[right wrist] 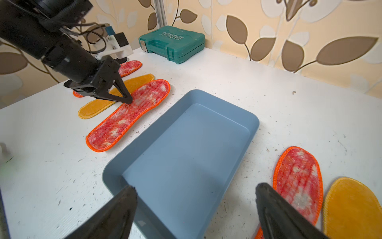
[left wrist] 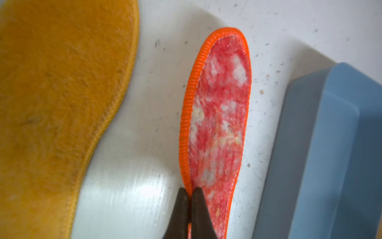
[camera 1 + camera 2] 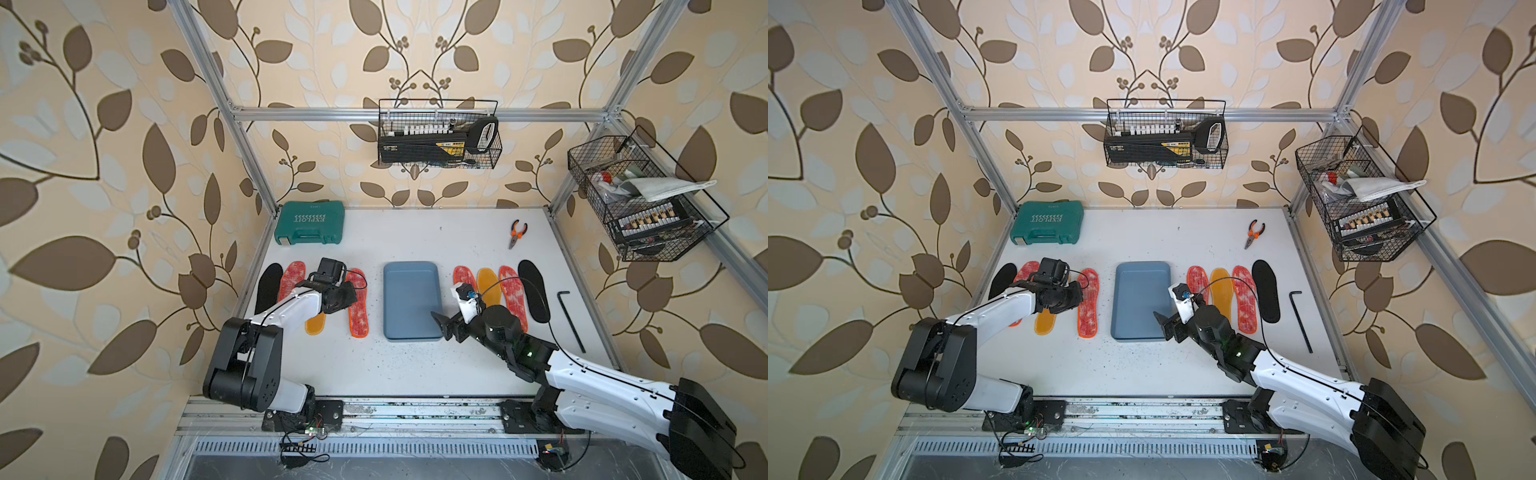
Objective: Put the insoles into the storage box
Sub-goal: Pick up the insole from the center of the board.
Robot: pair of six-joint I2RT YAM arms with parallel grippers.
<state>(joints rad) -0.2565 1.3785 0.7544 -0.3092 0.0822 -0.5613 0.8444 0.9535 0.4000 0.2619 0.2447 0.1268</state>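
Now the left tool [image 2: 189, 192] is clenching the red insole [image 2: 219, 115], the box [image 2: 330, 144] lying parallel just beside; the right tool [image 1: 196, 186] is gaping.

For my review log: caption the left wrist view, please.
Left hand pinches the red-white insole at its orange edge, beside the storage box.

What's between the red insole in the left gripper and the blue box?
Only bare, speckled table between the red insole and the storage box; the left wrist view shows it.
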